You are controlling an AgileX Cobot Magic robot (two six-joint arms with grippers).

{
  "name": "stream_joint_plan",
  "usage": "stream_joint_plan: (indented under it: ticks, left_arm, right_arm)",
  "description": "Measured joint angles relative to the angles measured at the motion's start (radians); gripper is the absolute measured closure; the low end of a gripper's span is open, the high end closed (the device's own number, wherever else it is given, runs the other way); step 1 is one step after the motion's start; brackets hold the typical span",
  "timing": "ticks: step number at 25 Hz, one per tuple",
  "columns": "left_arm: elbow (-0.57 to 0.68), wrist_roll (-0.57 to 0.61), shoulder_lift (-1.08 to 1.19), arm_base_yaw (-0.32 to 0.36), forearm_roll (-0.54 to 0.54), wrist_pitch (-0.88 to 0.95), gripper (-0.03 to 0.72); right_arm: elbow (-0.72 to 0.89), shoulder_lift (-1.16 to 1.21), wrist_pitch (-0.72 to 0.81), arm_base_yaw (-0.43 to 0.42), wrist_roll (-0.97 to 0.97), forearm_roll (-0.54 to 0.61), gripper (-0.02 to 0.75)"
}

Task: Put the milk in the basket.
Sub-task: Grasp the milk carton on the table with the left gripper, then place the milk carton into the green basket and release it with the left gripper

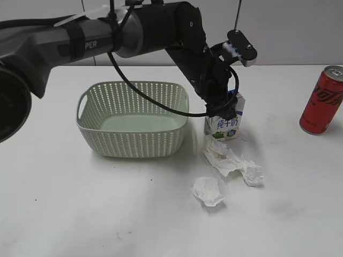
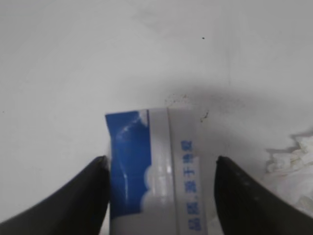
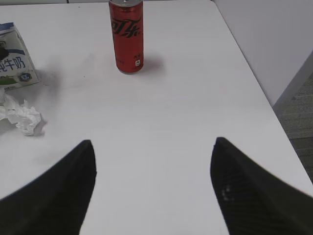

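The milk (image 1: 225, 127) stands upright on the white table, just right of the pale green basket (image 1: 134, 144), which holds nothing. My left gripper (image 1: 223, 108) reaches down over the carton's top. In the left wrist view the carton (image 2: 156, 171) lies between the jaws (image 2: 159, 164). The left finger touches its blue side, and a narrow gap shows at the right finger, so the gripper is open around it. My right gripper (image 3: 154, 147) is open and empty over bare table. The carton also shows at the far left of the right wrist view (image 3: 12, 63).
A red soda can (image 1: 321, 100) stands at the right, also in the right wrist view (image 3: 126, 36). Crumpled white tissues (image 1: 233, 160) (image 1: 208, 191) lie in front of the carton. The table's right edge (image 3: 254, 83) drops to the floor.
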Motion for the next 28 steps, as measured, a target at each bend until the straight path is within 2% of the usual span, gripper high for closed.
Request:
stream_joint_plan:
  ticks: [2,3,8,13,17,19,23,28]
  left_arm:
    - [-0.002,0.0,0.0,0.0,0.001,-0.004,0.349]
    - [-0.002,0.0,-0.001,0.001,0.001,-0.002,0.379]
    - [-0.001,0.0,-0.046,0.004,0.018,0.03,0.378]
    - [0.003,-0.023,-0.236,0.013,0.059,0.07,0.378]
    - [0.004,-0.152,-0.395,0.031,0.202,0.148,0.378]
    - [0.035,-0.2,-0.452,0.069,0.216,0.165,0.378]
    - [0.264,-0.222,-0.566,0.178,0.148,0.122,0.378]
    - [0.674,-0.211,-0.656,0.248,0.141,-0.147,0.378]
  right_arm:
    - [0.0,0.0,0.0,0.0,0.0,0.0,0.155]
    - [0.0,0.0,0.0,0.0,0.0,0.0,0.155]
    - [0.0,0.0,0.0,0.0,0.0,0.0,0.155]
    - [0.0,0.0,0.0,0.0,0.0,0.0,0.155]
    - [0.0,0.0,0.0,0.0,0.0,0.0,0.155]
    - [0.0,0.0,0.0,0.0,0.0,0.0,0.155]
    - [0.0,0.0,0.0,0.0,0.0,0.0,0.155]
    - [0.0,0.0,0.0,0.0,0.0,0.0,0.155]
